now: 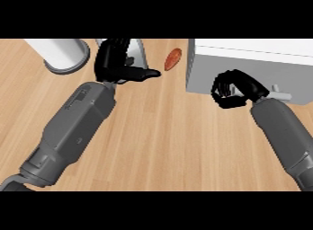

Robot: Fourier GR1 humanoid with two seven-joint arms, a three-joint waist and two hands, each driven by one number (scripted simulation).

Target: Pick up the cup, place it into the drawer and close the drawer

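Left hand: I see my left hand (117, 63) up at the far side of the table (152, 143), fingers straight and relaxed, thumb jutting right, holding nothing.
Left forearm: it slants up from the lower left corner.
Right hand: my right hand (234, 91) has its fingers curled in front of the drawer (252, 67) face, gripping nothing I can see.
Cylinder: a white cylinder (61, 51) stands at the far left, just beside my left hand.
Other: an orange object (173, 59) lies between left hand and drawer.
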